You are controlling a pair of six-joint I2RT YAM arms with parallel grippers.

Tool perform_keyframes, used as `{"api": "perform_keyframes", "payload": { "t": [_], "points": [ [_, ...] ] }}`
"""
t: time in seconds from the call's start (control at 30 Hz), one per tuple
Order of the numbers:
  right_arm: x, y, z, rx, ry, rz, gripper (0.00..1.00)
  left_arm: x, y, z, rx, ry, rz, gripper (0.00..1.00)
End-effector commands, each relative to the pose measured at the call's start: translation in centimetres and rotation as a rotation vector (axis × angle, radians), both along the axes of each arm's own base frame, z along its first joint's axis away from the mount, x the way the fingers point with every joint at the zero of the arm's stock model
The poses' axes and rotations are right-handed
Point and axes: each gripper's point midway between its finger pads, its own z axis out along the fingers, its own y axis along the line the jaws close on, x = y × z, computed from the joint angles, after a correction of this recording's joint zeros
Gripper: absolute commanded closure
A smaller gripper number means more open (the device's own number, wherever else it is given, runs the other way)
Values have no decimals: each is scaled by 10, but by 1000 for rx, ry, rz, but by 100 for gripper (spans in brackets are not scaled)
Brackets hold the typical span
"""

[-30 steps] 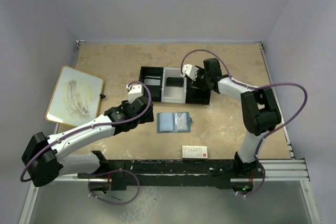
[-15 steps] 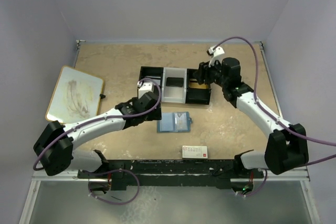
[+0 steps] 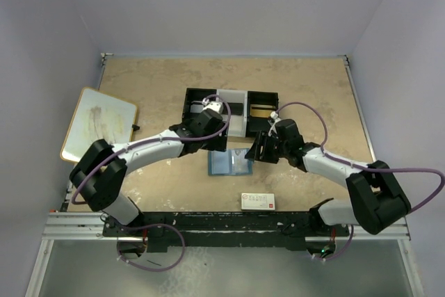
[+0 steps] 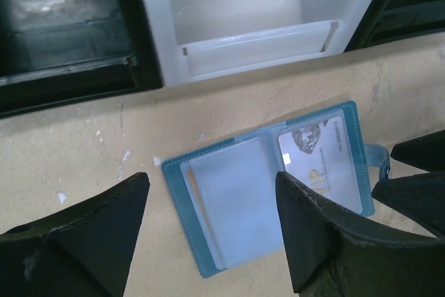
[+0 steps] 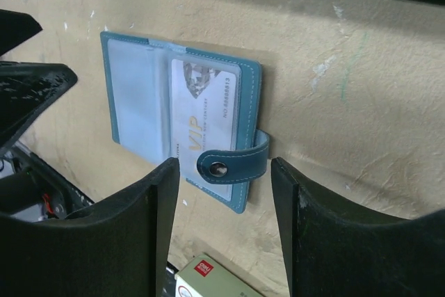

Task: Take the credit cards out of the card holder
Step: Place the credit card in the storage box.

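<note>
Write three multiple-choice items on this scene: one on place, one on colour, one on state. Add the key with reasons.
1. Where is the card holder?
A. on the table, just outside the tray
B. inside the tray
C. on the floor

2. What colour is it?
A. black
B. red
C. blue

3. What state is it in?
A. snapped shut
B. lying open
C. rolled up

Key:
1. A, it lies on bare tabletop by the tray.
2. C, its cover is blue.
3. B, both inner pockets face up and the tab is undone.
</note>
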Motion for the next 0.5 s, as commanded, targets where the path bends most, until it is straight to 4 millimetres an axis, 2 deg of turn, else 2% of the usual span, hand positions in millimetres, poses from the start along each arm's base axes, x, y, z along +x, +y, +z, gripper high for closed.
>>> {"api": "perform_keyframes", "payload": {
  "t": [0.0, 0.23, 0.37, 0.47],
  "points": [
    [7, -5, 9, 5, -1, -103, 41, 14, -29, 10, -36, -44, -136, 28],
    [0, 3, -5, 25, 58, -63, 39, 6, -43, -19, -34, 28, -228, 30],
    [2, 7, -14, 32, 80, -61, 39, -3, -39, -38, -4, 82, -247, 34],
    [3, 16, -16, 67, 89, -26, 39, -11, -37, -42, -24, 100, -253, 36]
  ]
}}
